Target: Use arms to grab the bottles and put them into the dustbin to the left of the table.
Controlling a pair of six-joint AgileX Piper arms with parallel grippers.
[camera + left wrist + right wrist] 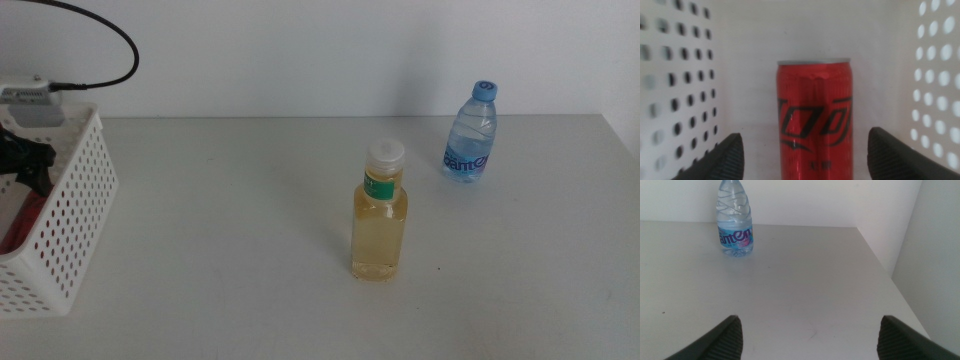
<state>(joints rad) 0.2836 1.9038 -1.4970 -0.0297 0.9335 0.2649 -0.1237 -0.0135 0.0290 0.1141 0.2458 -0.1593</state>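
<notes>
Bottles are the job here: a yellow-liquid bottle (379,212), squarish and clear with a white ribbed cap and a green neck label, stands upright near the middle of the table (230,220), and a small water bottle (471,131) of ridged clear plastic with a blue cap and blue label stands upright beyond it, toward the far right. A slim red soda can (814,120), smooth and glossy with black lettering, sits inside the dustbin (72,228), a white plastic basket with round-hole walls at the left edge. The left gripper (805,156) is inside the basket with its ribbed dark jaws spread wide on either side of the can, not touching it. The right gripper (807,339) hovers low over the matte grey tabletop, jaws wide apart, the water bottle well ahead of it.
</notes>
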